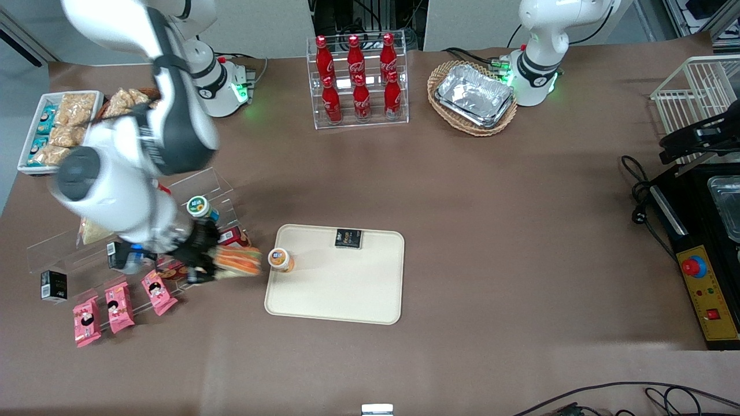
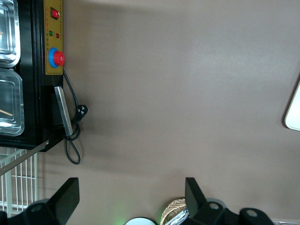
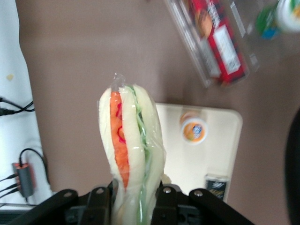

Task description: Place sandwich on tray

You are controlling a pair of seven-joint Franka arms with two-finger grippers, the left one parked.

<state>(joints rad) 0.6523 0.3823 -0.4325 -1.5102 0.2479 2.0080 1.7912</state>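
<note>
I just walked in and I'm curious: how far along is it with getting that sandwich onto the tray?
The pick-up looks done: the gripper is shut on the sandwich, holding it above the table, beside the tray at the working arm's end. Left: carry it over the tray, which already holds a small bottle and a black box, and set it down.

White Coca-Cola script — on the red bottles (image 1: 355, 77) in the clear rack (image 1: 358, 118).
</note>
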